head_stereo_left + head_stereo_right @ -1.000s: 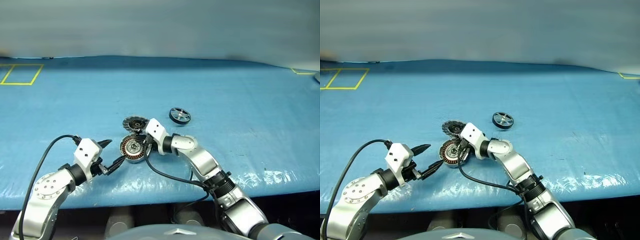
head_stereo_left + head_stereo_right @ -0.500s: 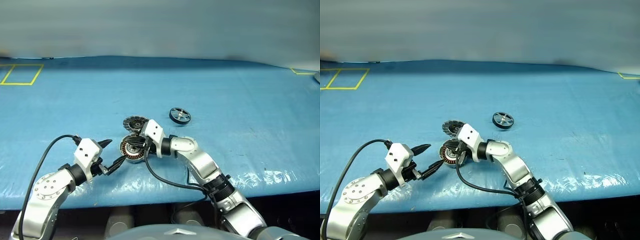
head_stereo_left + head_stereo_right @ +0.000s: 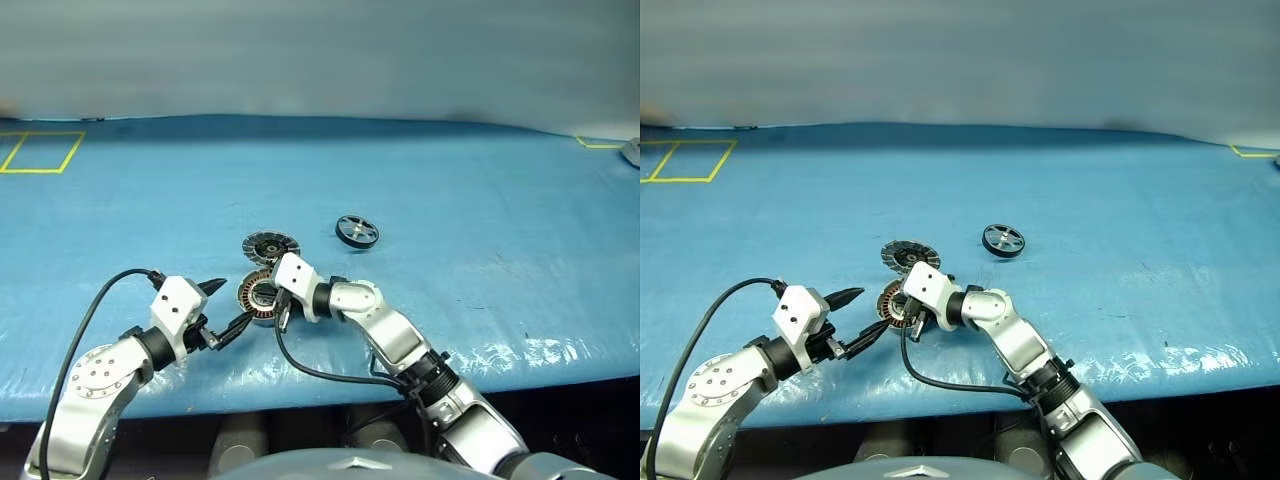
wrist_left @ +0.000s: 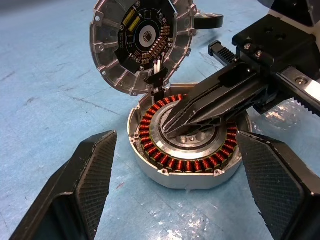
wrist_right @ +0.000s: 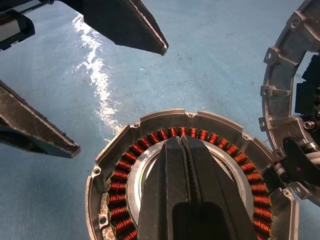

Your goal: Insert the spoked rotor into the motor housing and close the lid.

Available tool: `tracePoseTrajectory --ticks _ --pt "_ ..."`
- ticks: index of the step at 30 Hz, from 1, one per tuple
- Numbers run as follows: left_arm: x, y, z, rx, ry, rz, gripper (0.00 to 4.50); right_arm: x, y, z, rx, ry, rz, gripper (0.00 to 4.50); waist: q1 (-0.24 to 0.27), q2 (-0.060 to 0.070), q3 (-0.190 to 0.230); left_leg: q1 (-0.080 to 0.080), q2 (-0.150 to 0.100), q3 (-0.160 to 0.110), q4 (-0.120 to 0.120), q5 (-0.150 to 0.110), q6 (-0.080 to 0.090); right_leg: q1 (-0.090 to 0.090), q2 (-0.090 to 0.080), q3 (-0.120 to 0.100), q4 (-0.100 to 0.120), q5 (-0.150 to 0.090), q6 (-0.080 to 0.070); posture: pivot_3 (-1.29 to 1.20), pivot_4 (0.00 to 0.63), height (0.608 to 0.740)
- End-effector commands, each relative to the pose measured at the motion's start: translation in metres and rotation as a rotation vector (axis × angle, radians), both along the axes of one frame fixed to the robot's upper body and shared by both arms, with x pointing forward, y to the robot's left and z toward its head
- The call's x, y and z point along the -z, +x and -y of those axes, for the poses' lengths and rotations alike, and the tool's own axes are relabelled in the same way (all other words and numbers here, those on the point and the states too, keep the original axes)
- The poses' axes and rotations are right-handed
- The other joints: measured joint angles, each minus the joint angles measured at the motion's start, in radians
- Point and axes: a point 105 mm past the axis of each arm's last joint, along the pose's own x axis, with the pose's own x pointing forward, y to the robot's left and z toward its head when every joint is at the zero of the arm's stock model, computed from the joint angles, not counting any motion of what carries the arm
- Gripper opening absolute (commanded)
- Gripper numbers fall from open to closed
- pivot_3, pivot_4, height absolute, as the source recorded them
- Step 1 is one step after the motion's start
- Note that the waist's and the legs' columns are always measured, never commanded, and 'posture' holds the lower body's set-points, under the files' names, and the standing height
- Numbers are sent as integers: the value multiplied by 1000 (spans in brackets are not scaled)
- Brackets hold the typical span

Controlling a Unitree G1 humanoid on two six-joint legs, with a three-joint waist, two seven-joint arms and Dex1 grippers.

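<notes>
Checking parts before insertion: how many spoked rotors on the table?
1. The spoked rotor lies alone on the blue table, off to the right of and farther back than the motor housing and its open lid.

No text, label, brand or number can be read anywhere. The only signs are yellow tape outlines [image 3: 40, 150] on the blue tabletop [image 3: 480, 200], and they carry no writing. The circuit board inside the lid [image 4: 142, 40] has small parts, but no legible print.
</notes>
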Motion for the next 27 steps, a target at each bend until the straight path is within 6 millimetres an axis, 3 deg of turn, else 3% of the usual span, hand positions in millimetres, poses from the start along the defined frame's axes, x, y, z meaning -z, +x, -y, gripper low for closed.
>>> tracePoseTrajectory --ticks 1,7,12,18,27 --pt "-10 0 7 28 -3 43 4098 12 1 3 62 -15 -92 39 0 0 0 0 0 0 0 0 0 0 0 0 0 0 0 0 150 740" --pt "-10 1 8 32 -1 44 4098 -19 10 2 130 214 -145 39 2 0 0 0 3 0 0 0 0 -1 -1 0 1 0 0 0 150 740" --pt "-10 1 8 37 1 46 4098 -56 7 1 74 420 -164 39 2 0 0 -8 3 0 0 0 0 -3 0 0 1 1 1 0 150 740" --pt "-11 2 7 45 6 45 4098 -41 -2 -2 22 291 -96 39 2 0 0 -8 0 -1 -2 0 0 -3 0 -1 0 0 0 0 150 740" --pt "-10 2 7 48 6 43 4098 -24 5 -2 66 182 -35 39 3 0 0 -8 -1 0 -2 0 0 -3 0 0 0 0 0 0 150 740"
